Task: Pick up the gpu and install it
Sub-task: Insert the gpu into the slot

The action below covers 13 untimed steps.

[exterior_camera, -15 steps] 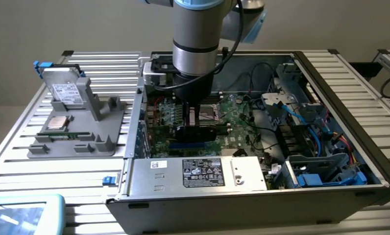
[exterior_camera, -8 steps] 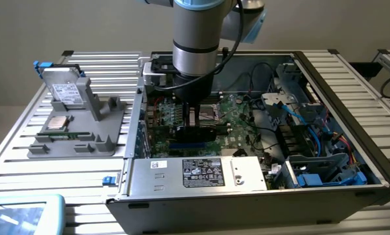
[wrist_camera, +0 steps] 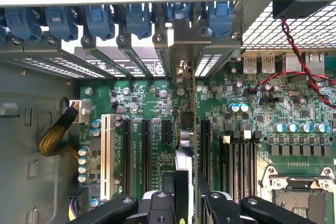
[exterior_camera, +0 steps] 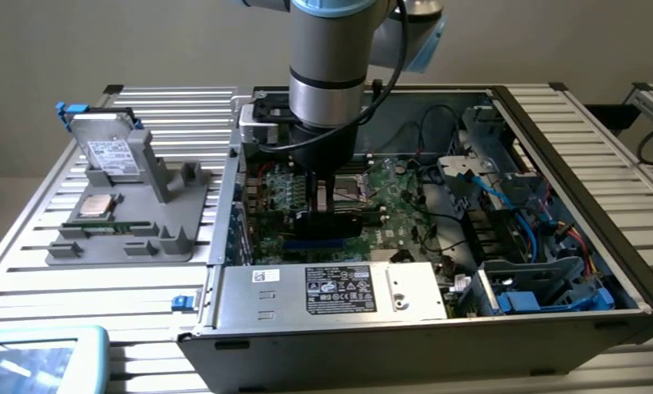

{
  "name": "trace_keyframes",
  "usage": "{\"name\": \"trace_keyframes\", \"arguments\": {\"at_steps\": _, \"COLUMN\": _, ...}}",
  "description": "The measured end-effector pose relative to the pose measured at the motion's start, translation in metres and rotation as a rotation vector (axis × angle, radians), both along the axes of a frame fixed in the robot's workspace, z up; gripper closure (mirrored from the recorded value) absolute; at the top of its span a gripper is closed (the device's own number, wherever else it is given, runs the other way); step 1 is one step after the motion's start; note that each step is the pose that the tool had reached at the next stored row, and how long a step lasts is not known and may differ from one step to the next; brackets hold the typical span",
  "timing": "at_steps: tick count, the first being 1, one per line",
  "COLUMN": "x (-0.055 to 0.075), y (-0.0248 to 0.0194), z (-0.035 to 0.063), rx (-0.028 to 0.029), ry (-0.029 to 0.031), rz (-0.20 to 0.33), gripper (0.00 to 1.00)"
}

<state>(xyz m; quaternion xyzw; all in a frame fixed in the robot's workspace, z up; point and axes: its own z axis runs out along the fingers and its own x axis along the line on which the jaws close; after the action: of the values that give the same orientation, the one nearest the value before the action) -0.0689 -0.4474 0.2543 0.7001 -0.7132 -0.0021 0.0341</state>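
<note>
The end effector's (wrist_camera: 185,203) black fingers (wrist_camera: 169,190) are clenched on the gpu (wrist_camera: 185,135), one on each face of the card. In the wrist view the card shows edge-on, running from the fingers towards the rear wall of the computer case (exterior_camera: 573,156). Its silver bracket (wrist_camera: 186,40) stands at the row of blue latches (wrist_camera: 139,19), between slanted slot covers (wrist_camera: 134,56) on both sides. Long black expansion slots (wrist_camera: 147,150) lie close beside the card on the motherboard (wrist_camera: 152,98), so there is little room to either side. Whether the card's lower edge has entered a slot cannot be told.

In the exterior view the arm (exterior_camera: 326,66) comes straight down into the open case, wrist vertical. The gpu (exterior_camera: 332,226) hangs low over the board, just behind the power supply (exterior_camera: 338,291). Blue cables (exterior_camera: 523,205) crowd the exterior view's right. On the bench (exterior_camera: 42,271) to the exterior view's left, a grey fixture (exterior_camera: 162,238) holds a hard drive (exterior_camera: 113,156), well apart from the case.
</note>
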Motion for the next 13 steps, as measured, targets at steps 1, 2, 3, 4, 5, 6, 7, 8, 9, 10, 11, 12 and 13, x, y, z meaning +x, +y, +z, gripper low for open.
{"name": "trace_keyframes", "arguments": {"at_steps": 1, "x": 0.0, "y": -0.0001, "z": -0.0001, "rx": 0.0, "ry": 0.0005, "rz": 0.0, "gripper": 0.73}}
{"name": "trace_keyframes", "arguments": {"at_steps": 2, "x": 0.0, "y": -0.0001, "z": -0.0002, "rx": 0.0001, "ry": 0.001, "rz": 0.0, "gripper": 0.73}}
{"name": "trace_keyframes", "arguments": {"at_steps": 3, "x": 0.0001, "y": -0.0002, "z": -0.0002, "rx": 0.0001, "ry": 0.0022, "rz": 0.0, "gripper": 0.73}}
{"name": "trace_keyframes", "arguments": {"at_steps": 4, "x": 0.0002, "y": -0.0002, "z": -0.0003, "rx": 0.0003, "ry": 0.0066, "rz": 0.0, "gripper": 0.73}}
{"name": "trace_keyframes", "arguments": {"at_steps": 5, "x": 0.0003, "y": -0.0002, "z": -0.0003, "rx": 0.0001, "ry": 0.0092, "rz": 0.001, "gripper": 0.73}}
{"name": "trace_keyframes", "arguments": {"at_steps": 6, "x": 0.0002, "y": -0.0002, "z": -0.0002, "rx": 0.0, "ry": 0.0092, "rz": 0.0, "gripper": 0.73}}
{"name": "trace_keyframes", "arguments": {"at_steps": 7, "x": 0.0002, "y": -0.0003, "z": -0.0003, "rx": -0.0002, "ry": 0.0093, "rz": 0.0, "gripper": 0.73}}
{"name": "trace_keyframes", "arguments": {"at_steps": 8, "x": 0.0003, "y": -0.0004, "z": -0.0004, "rx": -0.0003, "ry": 0.0094, "rz": 0.0, "gripper": 0.73}}
{"name": "trace_keyframes", "arguments": {"at_steps": 9, "x": 0.0003, "y": -0.0003, "z": -0.0004, "rx": 0.0003, "ry": 0.0092, "rz": 0.0, "gripper": 0.73}}
{"name": "trace_keyframes", "arguments": {"at_steps": 10, "x": 0.0003, "y": -0.0003, "z": -0.0005, "rx": 0.0007, "ry": 0.0089, "rz": 0.0, "gripper": 0.73}}
{"name": "trace_keyframes", "arguments": {"at_steps": 11, "x": 0.0004, "y": -0.0003, "z": -0.0007, "rx": 0.0015, "ry": 0.0087, "rz": 0.0, "gripper": 0.73}}
{"name": "trace_keyframes", "arguments": {"at_steps": 12, "x": 0.0004, "y": -0.0004, "z": -0.0008, "rx": 0.0027, "ry": 0.009, "rz": 0.0, "gripper": 0.73}}
{"name": "trace_keyframes", "arguments": {"at_steps": 13, "x": 0.0003, "y": -0.0004, "z": -0.0011, "rx": 0.0045, "ry": 0.0093, "rz": 0.0, "gripper": 0.73}}
